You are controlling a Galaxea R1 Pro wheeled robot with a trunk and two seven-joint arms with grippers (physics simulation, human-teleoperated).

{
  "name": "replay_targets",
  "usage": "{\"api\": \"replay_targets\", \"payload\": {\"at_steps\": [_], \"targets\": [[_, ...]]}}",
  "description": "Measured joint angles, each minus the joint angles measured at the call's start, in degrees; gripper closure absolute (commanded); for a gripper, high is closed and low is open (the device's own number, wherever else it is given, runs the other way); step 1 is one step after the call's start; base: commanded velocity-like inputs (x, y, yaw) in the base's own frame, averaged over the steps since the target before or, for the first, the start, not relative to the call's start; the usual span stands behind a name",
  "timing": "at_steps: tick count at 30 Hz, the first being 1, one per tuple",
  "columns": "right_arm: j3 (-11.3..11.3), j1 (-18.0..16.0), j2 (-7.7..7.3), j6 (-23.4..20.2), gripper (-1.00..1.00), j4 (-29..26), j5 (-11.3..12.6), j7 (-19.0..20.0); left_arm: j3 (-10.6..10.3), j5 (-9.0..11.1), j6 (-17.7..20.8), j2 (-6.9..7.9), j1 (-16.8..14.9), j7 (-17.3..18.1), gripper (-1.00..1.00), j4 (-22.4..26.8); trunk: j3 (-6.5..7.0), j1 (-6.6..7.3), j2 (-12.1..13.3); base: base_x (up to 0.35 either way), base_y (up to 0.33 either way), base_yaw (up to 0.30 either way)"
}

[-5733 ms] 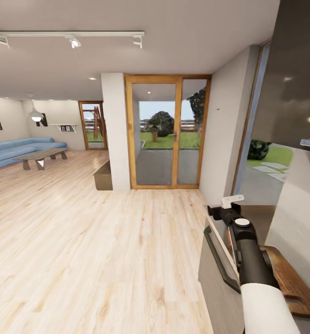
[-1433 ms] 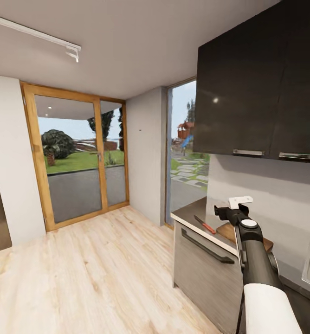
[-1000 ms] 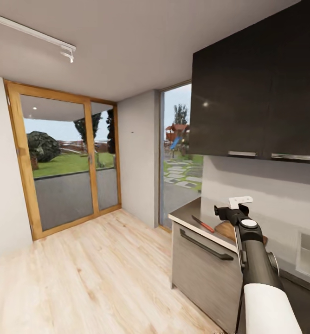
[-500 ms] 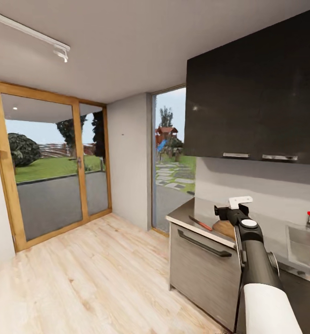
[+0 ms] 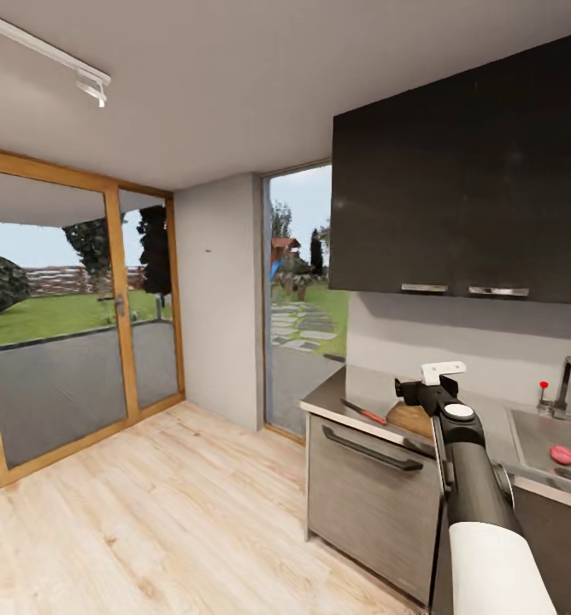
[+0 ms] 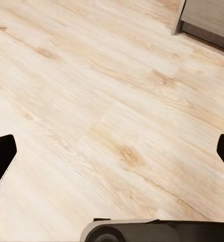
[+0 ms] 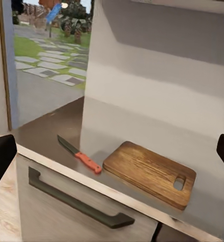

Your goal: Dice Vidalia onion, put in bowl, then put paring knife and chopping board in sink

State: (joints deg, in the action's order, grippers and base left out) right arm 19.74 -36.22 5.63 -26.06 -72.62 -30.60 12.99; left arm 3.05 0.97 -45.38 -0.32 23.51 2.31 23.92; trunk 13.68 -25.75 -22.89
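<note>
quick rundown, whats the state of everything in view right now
paring knife: flat on the countertop, beside the chopping board, untouched
chopping board: flat, bare
sink: holds a reddish item, likely the onion
lower drawer: shut
left end effector: open, empty
right end effector: open, empty

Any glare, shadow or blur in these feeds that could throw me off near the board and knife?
Right wrist view: sharp; the chopping board and paring knife lie clear on the glossy countertop, under soft shadow on the backsplash. Head view: wide-angle stretch, and the sink looks slightly soft. Left wrist view: evenly lit wood floor.
</note>
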Motion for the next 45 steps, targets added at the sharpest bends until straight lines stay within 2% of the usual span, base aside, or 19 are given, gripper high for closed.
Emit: {"api": "replay_targets", "payload": {"at_steps": [18,33,45], "targets": [[0.05,-0.03,0.01,-0.08,-1.0,0.02,-0.07,0.0,0.0,0.0,-0.03,0.0,0.0,-0.06,-1.0,0.08,0.02,0.0,0.0,0.143,0.244,-0.249],[0.04,-0.02,0.02,-0.01,-1.0,0.01,-0.06,0.0,0.0,0.0,-0.02,0.0,0.01,-0.08,-1.0,0.08,0.02,-0.01,0.0,0.013,0.011,-0.012],[0.05,-0.01,0.01,-0.05,-1.0,-0.01,-0.04,0.0,0.0,0.0,-0.03,0.0,-0.01,-0.08,-1.0,0.06,0.33,-0.01,0.0,0.0,0.0,-0.216]]}}
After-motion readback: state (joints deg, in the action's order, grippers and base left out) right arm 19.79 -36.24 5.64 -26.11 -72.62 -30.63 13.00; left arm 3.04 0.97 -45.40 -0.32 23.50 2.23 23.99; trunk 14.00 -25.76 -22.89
